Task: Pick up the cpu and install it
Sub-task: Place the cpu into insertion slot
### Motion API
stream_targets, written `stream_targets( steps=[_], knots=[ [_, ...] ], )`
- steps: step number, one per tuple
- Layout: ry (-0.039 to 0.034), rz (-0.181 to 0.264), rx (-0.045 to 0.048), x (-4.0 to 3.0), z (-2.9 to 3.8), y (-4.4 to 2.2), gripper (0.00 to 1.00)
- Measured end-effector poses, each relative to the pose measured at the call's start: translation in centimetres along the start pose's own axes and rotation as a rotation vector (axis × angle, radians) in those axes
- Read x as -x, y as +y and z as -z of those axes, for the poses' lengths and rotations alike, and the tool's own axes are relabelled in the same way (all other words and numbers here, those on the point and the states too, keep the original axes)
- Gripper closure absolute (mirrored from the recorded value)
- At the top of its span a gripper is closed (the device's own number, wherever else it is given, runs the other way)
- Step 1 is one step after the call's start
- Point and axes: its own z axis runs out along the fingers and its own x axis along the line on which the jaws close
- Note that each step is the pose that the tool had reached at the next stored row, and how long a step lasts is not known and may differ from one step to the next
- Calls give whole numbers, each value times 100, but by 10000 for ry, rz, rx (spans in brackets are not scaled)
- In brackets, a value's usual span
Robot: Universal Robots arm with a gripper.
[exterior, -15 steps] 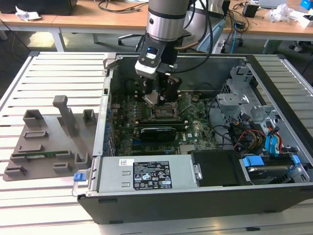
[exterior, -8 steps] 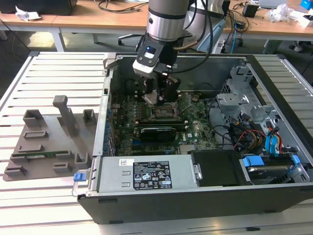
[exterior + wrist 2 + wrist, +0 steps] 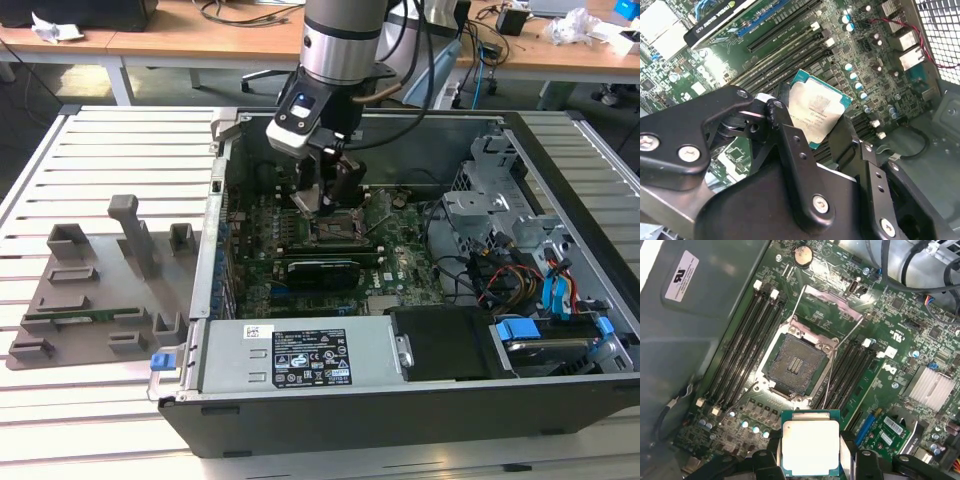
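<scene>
While the gripper (image 3: 322,200) clamps the cpu (image 3: 810,446) by two opposite edges above the motherboard (image 3: 875,390), the open socket (image 3: 795,362) lies just beside the chip, not beneath it, its frame turned askew to the chip's edges.

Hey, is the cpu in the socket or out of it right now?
Out. The gripper holds the cpu above the board; the socket is empty, its cover raised.
</scene>
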Motion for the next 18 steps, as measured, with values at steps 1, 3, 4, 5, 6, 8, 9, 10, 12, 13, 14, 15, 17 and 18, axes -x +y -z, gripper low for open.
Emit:
stream_targets(
  steps=[1, 3, 4, 5, 6, 8, 9, 10, 12, 13, 14, 15, 17, 18],
  knots=[
    [10, -96, -2, 0, 0, 0, 45],
    [32, -300, -7, 1, 0, 2, 45],
    [42, -394, -9, 1, 0, 2, 45],
    [50, -470, -11, 1, 0, 2, 45],
    [56, -525, -13, 1, 0, 3, 45],
    [74, -705, -17, 2, 0, 3, 45],
    [81, -773, -19, 2, 0, 3, 45],
    [99, -939, -22, 2, 0, 4, 45],
    [126, -1196, -29, 2, 0, 4, 45],
    [141, -1336, -32, 2, 0, 5, 45],
    [154, -1454, -35, 3, 0, 5, 45],
    [166, -1581, -38, 3, 0, 6, 45],
    [182, -1734, -42, 3, 0, 6, 45],
    [198, -1884, -46, 3, 1, 6, 45]
  ],
)
